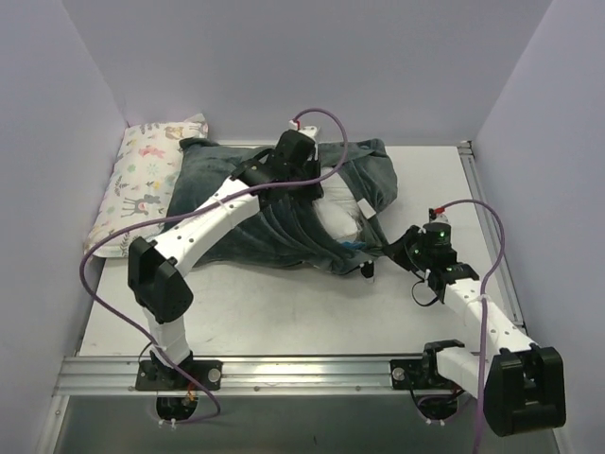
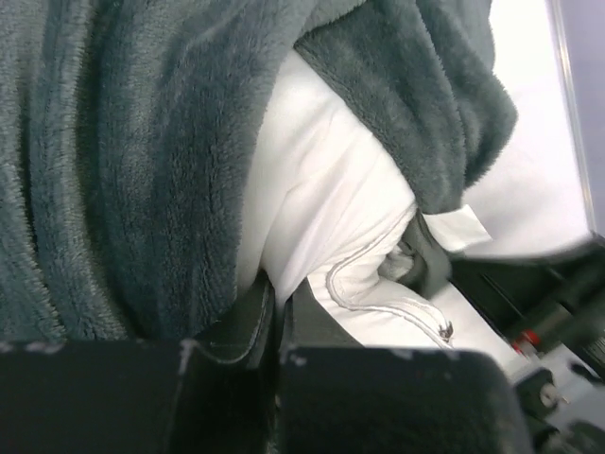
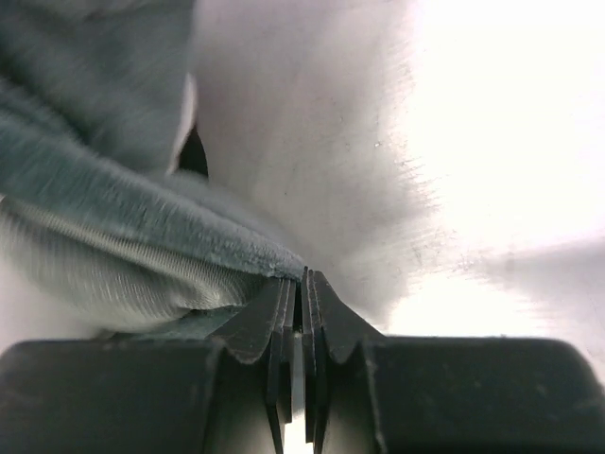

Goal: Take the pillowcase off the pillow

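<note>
STEP: stripping the cover, pillow mostly inside | pillowcase (image 1: 246,203): mid-counter (image 1: 284,312), bunched over pillow (image 1: 338,216), white showing at right-hand opening | left pincer (image 2: 281,307): closed, apparently pinching pillow fabric | right pincer (image 3: 301,284): clamped on pillowcase hem | NEXT: likely the 2 pull apart; needs firm grips, steady tension

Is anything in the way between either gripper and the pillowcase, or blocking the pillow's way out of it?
Nothing visible does. The right gripper is shut on the pillowcase at its hem. The left gripper is shut right at the opening, where the pillow shows bare.
</note>
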`<state>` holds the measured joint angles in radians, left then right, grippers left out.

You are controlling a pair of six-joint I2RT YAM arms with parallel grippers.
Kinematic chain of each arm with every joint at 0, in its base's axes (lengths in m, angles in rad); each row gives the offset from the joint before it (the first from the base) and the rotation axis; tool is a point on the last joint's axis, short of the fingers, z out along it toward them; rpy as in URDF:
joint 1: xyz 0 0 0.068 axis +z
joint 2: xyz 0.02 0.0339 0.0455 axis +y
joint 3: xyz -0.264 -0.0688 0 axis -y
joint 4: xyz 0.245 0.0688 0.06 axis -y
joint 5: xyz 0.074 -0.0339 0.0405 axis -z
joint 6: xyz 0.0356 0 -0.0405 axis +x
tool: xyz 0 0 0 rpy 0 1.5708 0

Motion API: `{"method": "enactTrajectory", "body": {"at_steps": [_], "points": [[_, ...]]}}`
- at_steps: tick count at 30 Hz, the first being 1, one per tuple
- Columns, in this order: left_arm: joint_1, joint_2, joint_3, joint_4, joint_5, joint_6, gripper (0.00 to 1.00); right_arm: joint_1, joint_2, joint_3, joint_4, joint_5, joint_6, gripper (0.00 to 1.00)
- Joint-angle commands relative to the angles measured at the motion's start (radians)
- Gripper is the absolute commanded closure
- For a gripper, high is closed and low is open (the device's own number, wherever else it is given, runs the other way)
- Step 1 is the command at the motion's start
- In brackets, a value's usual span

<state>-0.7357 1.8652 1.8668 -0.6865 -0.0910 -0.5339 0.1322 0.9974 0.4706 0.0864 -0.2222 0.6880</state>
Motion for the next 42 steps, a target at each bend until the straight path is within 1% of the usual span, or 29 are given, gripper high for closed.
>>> {"method": "enactTrajectory", "body": {"at_steps": [1,2,4,5,6,8,9,10,11,12,13,14,17,18,20,25,27,30,31,33,34,35,36,37,39,40,41,42], "points": [[0.124,-0.182,-0.010,0.039,-0.096,0.051,1.00,-0.040,0.095,0.014,-0.116,0.080,-0.027,1.00],[0.121,-0.222,-0.064,0.042,-0.058,0.040,1.00,-0.040,0.148,0.028,-0.105,0.075,-0.024,1.00],[0.113,-0.276,-0.166,0.088,-0.012,0.022,1.00,-0.042,0.197,0.081,-0.079,0.069,-0.019,1.00],[0.104,-0.340,-0.229,0.123,0.009,0.008,1.00,-0.042,0.246,0.103,-0.067,0.067,-0.022,1.00],[0.078,-0.368,-0.348,0.169,0.034,0.000,1.00,-0.040,0.271,0.135,-0.065,0.063,-0.028,1.00],[0.047,-0.435,-0.446,0.205,0.036,-0.015,1.00,-0.037,0.317,0.209,-0.057,-0.003,-0.059,1.00],[0.033,-0.454,-0.534,0.238,0.034,-0.021,1.00,-0.031,0.316,0.223,-0.054,-0.022,-0.065,1.00],[0.018,-0.468,-0.570,0.258,0.033,-0.029,1.00,-0.001,0.307,0.233,-0.056,-0.028,-0.080,0.98],[0.009,-0.484,-0.607,0.280,0.034,-0.046,1.00,0.021,0.270,0.252,-0.068,0.015,-0.090,0.94],[0.002,-0.488,-0.650,0.313,0.037,-0.052,1.00,0.046,0.250,0.260,-0.082,0.044,-0.102,0.86],[-0.008,-0.485,-0.665,0.324,0.036,-0.057,1.00,0.073,0.233,0.269,-0.124,0.062,-0.117,0.80],[-0.016,-0.477,-0.676,0.340,0.037,-0.067,1.00,0.108,0.207,0.282,-0.140,0.088,-0.136,0.70],[-0.045,-0.454,-0.696,0.389,0.030,-0.086,1.00,0.121,0.155,0.277,-0.189,0.107,-0.148,0.53],[-0.051,-0.448,-0.699,0.409,0.027,-0.089,1.00,0.121,0.139,0.273,-0.209,0.138,-0.159,0.44],[-0.062,-0.425,-0.698,0.424,0.024,-0.100,1.00,0.121,0.078,0.273,-0.266,0.161,-0.171,0.36],[-0.074,-0.385,-0.673,0.449,0.022,-0.107,1.00,0.147,-0.081,0.306,-0.384,0.196,-0.189,0.30],[-0.080,-0.367,-0.652,0.446,0.025,-0.106,1.00,0.174,-0.135,0.322,-0.392,0.201,-0.197,0.26],[-0.091,-0.354,-0.632,0.444,0.022,-0.103,1.00,0.245,-0.126,0.371,-0.386,0.251,-0.229,0.18],[-0.093,-0.353,-0.630,0.441,0.022,-0.103,1.00,0.283,-0.106,0.410,-0.382,0.271,-0.246,0.17],[-0.097,-0.347,-0.618,0.436,0.020,-0.101,1.00,0.320,-0.030,0.445,-0.376,0.300,-0.258,0.13],[-0.103,-0.347,-0.614,0.433,0.020,-0.101,1.00,0.340,-0.002,0.463,-0.363,0.317,-0.266,0.12],[-0.106,-0.345,-0.610,0.430,0.020,-0.101,1.00,0.362,0.067,0.500,-0.358,0.348,-0.274,0.11],[-0.111,-0.344,-0.609,0.426,0.020,-0.100,1.00,0.365,0.102,0.522,-0.356,0.359,-0.278,0.11],[-0.119,-0.345,-0.604,0.421,0.019,-0.100,1.00,0.363,0.171,0.539,-0.352,0.371,-0.283,0.12],[-0.126,-0.353,-0.604,0.407,0.013,-0.095,1.00,0.360,0.228,0.586,-0.352,0.449,-0.289,0.21],[-0.131,-0.357,-0.607,0.400,0.010,-0.094,1.00,0.357,0.265,0.597,-0.352,0.463,-0.294,0.26],[-0.143,-0.369,-0.612,0.395,0.005,-0.089,1.00,0.342,0.279,0.609,-0.347,0.469,-0.298,0.41],[-0.149,-0.379,-0.617,0.390,0.004,-0.086,1.00,0.333,0.294,0.631,-0.347,0.475,-0.303,0.52]]}}
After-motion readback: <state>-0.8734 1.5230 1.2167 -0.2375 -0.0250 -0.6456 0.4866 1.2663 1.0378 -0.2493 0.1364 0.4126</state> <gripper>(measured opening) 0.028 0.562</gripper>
